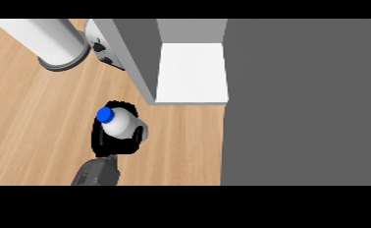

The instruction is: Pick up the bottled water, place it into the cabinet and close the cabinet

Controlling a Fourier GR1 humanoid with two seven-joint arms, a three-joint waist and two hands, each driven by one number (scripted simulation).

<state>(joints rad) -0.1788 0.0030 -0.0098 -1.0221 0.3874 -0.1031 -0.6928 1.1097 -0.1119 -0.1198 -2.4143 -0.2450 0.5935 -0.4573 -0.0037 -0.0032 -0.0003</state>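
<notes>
The bottled water (119,124) is a white bottle with a blue cap (106,114), seen from above, over the wooden counter (43,124) at the left of the middle. My left hand (109,146) is shut on it, its black fingers curled round the bottle's body. The grey forearm (94,173) comes in from the lower edge. The cabinet (138,60) stands just beyond and to the right of the bottle, and its white inside floor (192,72) shows. The bottle is outside the cabinet, close to its front left corner. My right hand does not show.
A broad dark grey panel (297,99), apparently the cabinet's open door, covers the whole right side. A white cylinder on a grey base (51,40) stands at the back left. A small grey appliance (101,50) sits beside the cabinet's left wall.
</notes>
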